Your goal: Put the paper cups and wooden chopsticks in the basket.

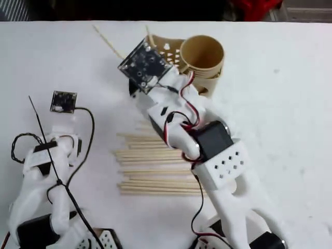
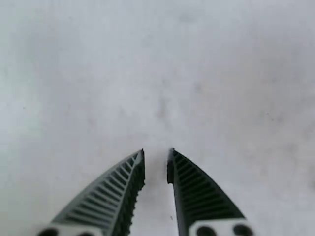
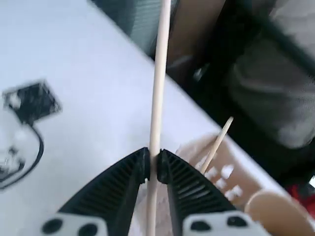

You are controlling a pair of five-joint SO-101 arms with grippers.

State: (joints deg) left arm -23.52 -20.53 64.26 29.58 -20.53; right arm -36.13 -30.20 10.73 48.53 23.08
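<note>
My right gripper (image 3: 154, 160) is shut on one wooden chopstick (image 3: 158, 73), held up over the table just left of the basket (image 1: 168, 49); the stick (image 1: 106, 40) points to the far left. The tan basket (image 3: 224, 177) holds stacked paper cups (image 1: 202, 54) and a slanting chopstick (image 3: 216, 142). Several more chopsticks (image 1: 155, 166) lie in a pile mid-table, beside the right arm (image 1: 223, 166). My left gripper (image 2: 156, 157) hovers over bare white table, its jaws a narrow gap apart with nothing between them.
The left arm (image 1: 49, 155) sits at the front left with black cables (image 1: 52, 155) trailing round it. Its camera board (image 3: 29, 101) lies towards the table's left. The table's far edge runs just behind the basket, dark room beyond.
</note>
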